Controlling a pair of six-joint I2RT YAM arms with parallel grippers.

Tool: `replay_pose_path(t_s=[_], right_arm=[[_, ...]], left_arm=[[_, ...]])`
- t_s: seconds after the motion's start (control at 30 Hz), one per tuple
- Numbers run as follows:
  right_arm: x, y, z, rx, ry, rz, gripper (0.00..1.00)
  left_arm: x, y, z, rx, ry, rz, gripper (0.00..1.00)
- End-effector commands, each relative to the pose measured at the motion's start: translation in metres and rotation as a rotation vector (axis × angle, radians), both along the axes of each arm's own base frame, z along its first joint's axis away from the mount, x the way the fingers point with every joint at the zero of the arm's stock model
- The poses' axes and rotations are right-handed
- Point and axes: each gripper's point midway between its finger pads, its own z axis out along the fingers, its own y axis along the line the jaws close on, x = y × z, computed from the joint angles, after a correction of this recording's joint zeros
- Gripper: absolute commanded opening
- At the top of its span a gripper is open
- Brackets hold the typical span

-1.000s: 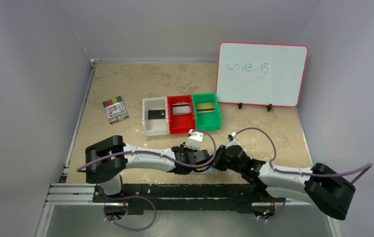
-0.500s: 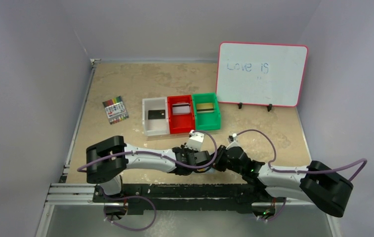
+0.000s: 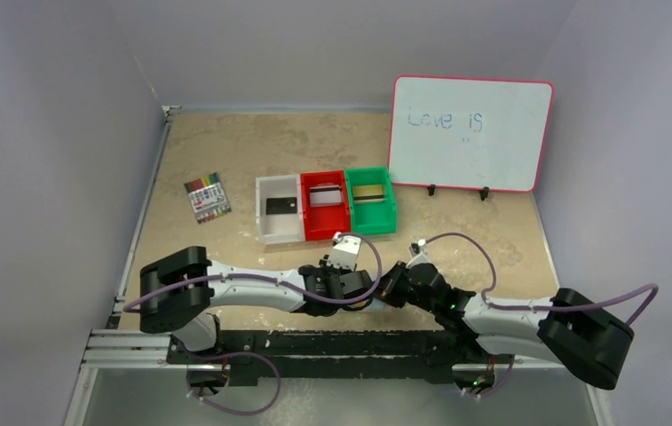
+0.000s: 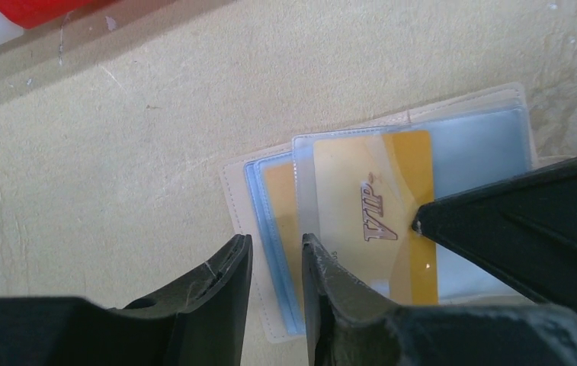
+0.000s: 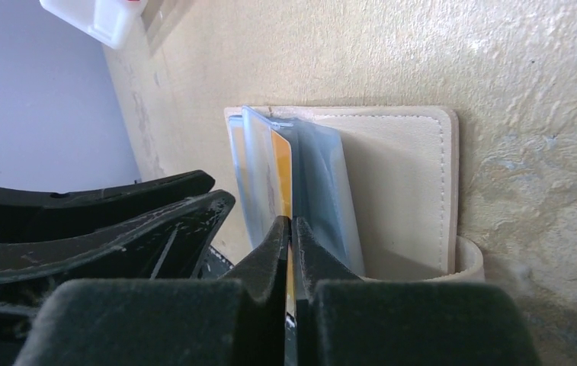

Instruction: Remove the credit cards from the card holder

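Note:
The card holder (image 4: 476, 145) lies open on the table, beige outside (image 5: 399, 175) with clear blue sleeves. A gold credit card (image 4: 369, 191) marked VIP sits in the top sleeve. My right gripper (image 5: 291, 221) is shut on the edge of that gold card (image 5: 281, 164); one of its fingers (image 4: 498, 229) shows in the left wrist view. My left gripper (image 4: 275, 242) stands over the holder's left edge, jaws a narrow gap apart with the sleeve edges below. In the top view both grippers (image 3: 369, 288) hide the holder. Other cards lie in the bins: black (image 3: 280, 206), silver (image 3: 323, 195), gold (image 3: 367, 193).
White (image 3: 264, 213), red (image 3: 325, 229) and green (image 3: 389, 213) bins stand in a row just beyond the grippers. A pack of coloured markers (image 3: 207, 197) lies at the left. A whiteboard (image 3: 471, 133) stands at the back right.
My right gripper's jaws have closed on the gold card. The left arm has risen slightly, its gripper staying over the holder.

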Motion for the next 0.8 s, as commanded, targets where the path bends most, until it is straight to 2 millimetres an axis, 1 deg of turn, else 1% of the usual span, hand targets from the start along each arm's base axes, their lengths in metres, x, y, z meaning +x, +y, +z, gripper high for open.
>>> replay_pose_path(t_s=[0.0, 0.07, 0.27, 0.37, 0.6, 0.77], right_arm=[[0.005, -0.005, 0.001, -0.019, -0.013, -0.029, 0.0], [0.005, -0.006, 0.0, -0.028, -0.012, -0.032, 0.0], [0.004, -0.01, 0.0, -0.04, -0.015, -0.038, 0.0], [0.004, -0.012, 0.0, -0.045, -0.014, -0.042, 0.0], [0.004, -0.013, 0.001, -0.042, -0.018, -0.044, 0.0], [0.006, -0.018, -0.003, -0.097, -0.01, -0.055, 0.0]], left_arm=[[0.005, -0.013, 0.027, -0.133, -0.056, 0.016, 0.32], [0.004, -0.016, 0.027, -0.143, -0.053, 0.0, 0.33], [0.003, -0.024, 0.014, -0.099, -0.027, -0.014, 0.34], [0.004, -0.019, 0.005, -0.041, -0.025, 0.005, 0.31], [0.002, -0.012, -0.01, 0.027, -0.004, 0.002, 0.3], [0.003, 0.003, -0.015, 0.085, -0.015, 0.038, 0.26]])
